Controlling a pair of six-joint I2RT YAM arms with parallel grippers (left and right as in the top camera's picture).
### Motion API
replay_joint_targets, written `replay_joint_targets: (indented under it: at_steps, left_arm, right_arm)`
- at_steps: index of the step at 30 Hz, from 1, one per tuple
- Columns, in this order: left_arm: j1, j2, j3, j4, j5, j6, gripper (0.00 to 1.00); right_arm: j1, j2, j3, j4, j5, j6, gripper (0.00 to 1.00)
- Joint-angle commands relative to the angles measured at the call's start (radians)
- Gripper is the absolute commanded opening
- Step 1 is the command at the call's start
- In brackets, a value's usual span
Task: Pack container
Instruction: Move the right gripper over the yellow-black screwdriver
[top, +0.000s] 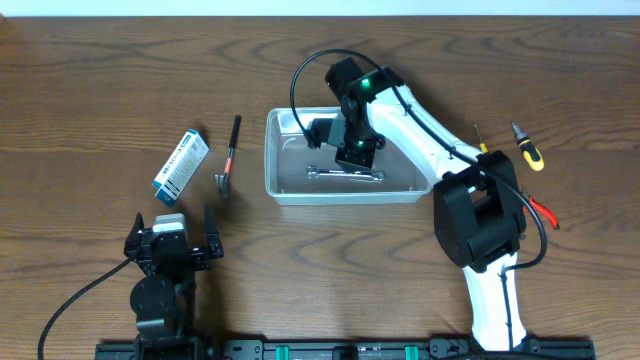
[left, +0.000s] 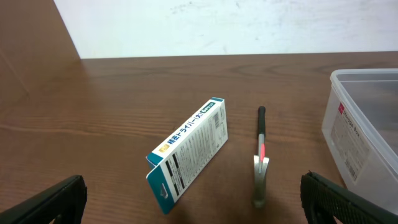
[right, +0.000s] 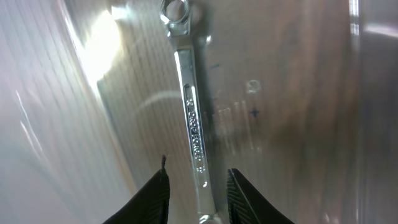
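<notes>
The clear plastic container sits at mid-table. A silver wrench lies flat on its floor. My right gripper reaches down into the container over the wrench. In the right wrist view the wrench runs between the dark fingers, with a small gap on each side, so the right gripper is open and nothing is gripped. My left gripper rests near the front left of the table, wide open and empty.
A white-and-blue cardboard box and a small hammer lie left of the container. Both also show ahead of the left gripper: the box and the hammer. A yellow-handled screwdriver and red-handled pliers lie at the right.
</notes>
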Motion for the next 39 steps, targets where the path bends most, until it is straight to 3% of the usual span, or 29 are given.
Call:
replay_joint_targets:
  at_steps: [1, 7, 14, 17, 21, 27, 39]
  left_arm:
    - [-0.004, -0.006, -0.027, -0.009, 0.003, 0.010, 0.98]
    - [-0.004, -0.006, -0.027, -0.009, 0.003, 0.010, 0.98]
    - [-0.004, -0.006, -0.027, -0.009, 0.003, 0.010, 0.98]
    - [-0.004, -0.006, -0.027, -0.009, 0.003, 0.010, 0.98]
    - [-0.004, -0.006, -0.027, -0.009, 0.003, 0.010, 0.98]
    - [-0.004, -0.006, -0.027, -0.009, 0.003, 0.010, 0.98]
    - [-0.004, -0.006, -0.027, -0.009, 0.003, 0.010, 0.98]
  right_arm:
    - [-0.001, -0.074, 0.119, -0.031, -0.005, 0.180, 0.33]
    - [-0.082, -0.166, 0.343, -0.191, 0.159, 0.477, 0.39]
    - [-0.334, -0.260, 0.397, -0.322, 0.161, 0.500, 0.45]
    - [-0.446, -0.256, 0.383, -0.381, 0.159, 0.477, 0.43]
    - [-0.560, -0.256, 0.285, -0.375, 0.108, 0.428, 0.40]
    - [-0.655, -0.256, 0.053, -0.262, 0.085, 0.380, 0.43]
    - [-0.678, -0.256, -0.335, 0.060, 0.154, 0.380, 0.43]
